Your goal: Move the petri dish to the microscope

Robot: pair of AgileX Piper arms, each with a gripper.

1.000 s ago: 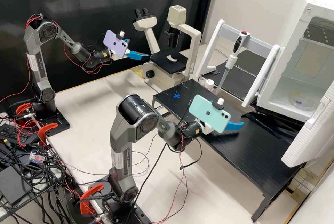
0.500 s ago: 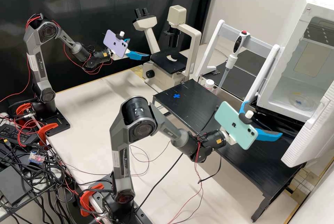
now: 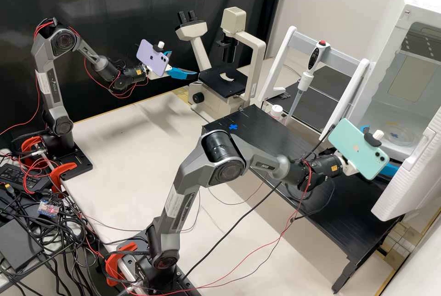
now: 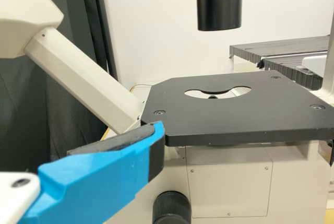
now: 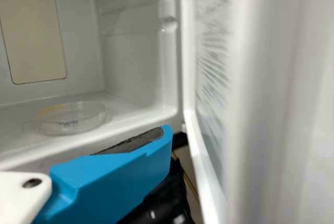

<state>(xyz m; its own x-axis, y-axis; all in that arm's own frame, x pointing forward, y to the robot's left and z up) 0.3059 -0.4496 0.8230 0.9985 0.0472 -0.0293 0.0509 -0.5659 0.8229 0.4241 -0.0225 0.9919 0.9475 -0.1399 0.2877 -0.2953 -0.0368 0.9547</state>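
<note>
The clear petri dish (image 3: 401,136) lies on the floor of the white cabinet at the right, over a blue mark; the right wrist view shows the dish (image 5: 73,118) flat inside. At the cabinet's opening, my right gripper (image 3: 384,146) stands open, its fingers apart around no object. One blue finger of this right gripper (image 5: 117,174) is in front of the cabinet's floor edge, short of the dish. Beside the microscope (image 3: 216,83), my left gripper (image 3: 184,63) is open. A finger of the left gripper (image 4: 104,174) is near the corner of the bare black stage (image 4: 229,122).
The cabinet's open door (image 3: 409,172) stands close beside the right gripper. A black raised table (image 3: 294,162) with a blue cross lies below the right arm. Behind it are a white frame (image 3: 285,52) holding a pipette (image 3: 304,81) and a small white-capped bottle (image 3: 276,111).
My right arm has swung rightward across the black table to the cabinet, and its fingers have stayed apart on the way. The left arm, the petri dish and the microscope have stayed put.
</note>
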